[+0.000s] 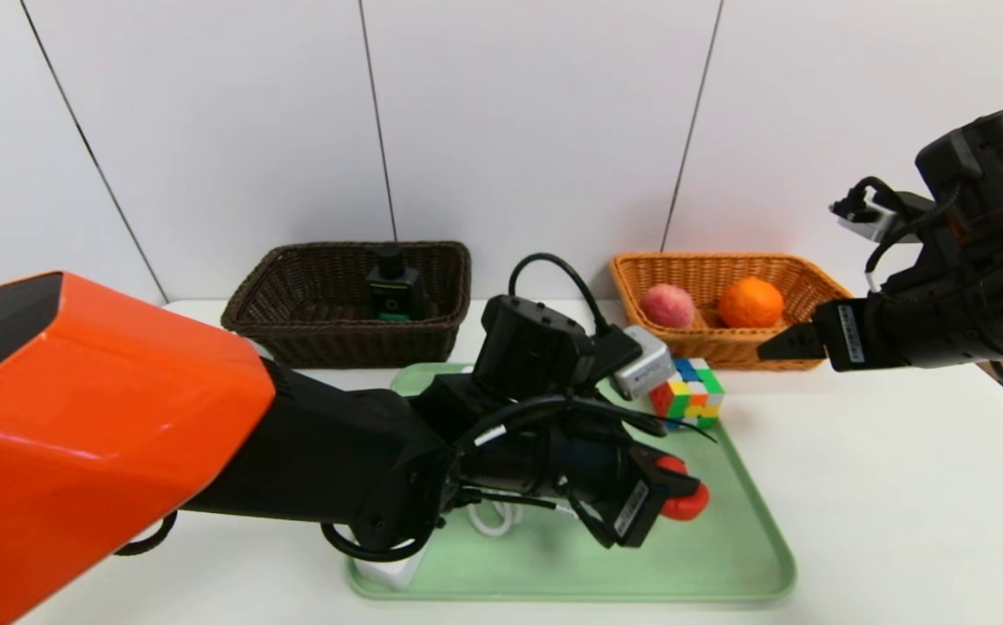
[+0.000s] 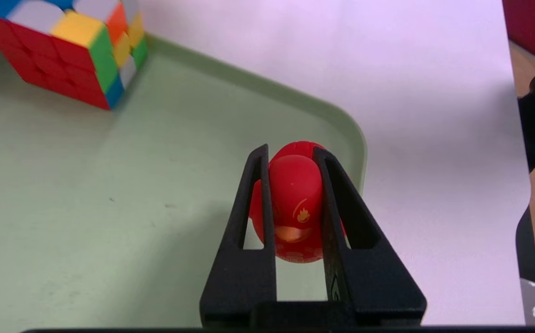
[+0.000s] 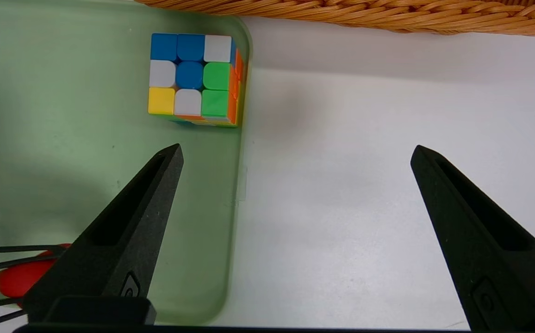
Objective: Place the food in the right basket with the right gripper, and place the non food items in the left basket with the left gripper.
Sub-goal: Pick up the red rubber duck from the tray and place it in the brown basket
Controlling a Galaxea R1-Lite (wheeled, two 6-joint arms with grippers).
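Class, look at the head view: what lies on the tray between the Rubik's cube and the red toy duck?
Nothing but bare green tray lies between the Rubik's cube and the red toy duck; the left wrist view shows it best.

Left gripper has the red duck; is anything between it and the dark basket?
Left gripper grips the red rubber duck above the green tray. Nothing visibly stands between it and the dark basket, though the left arm hides part of the path.
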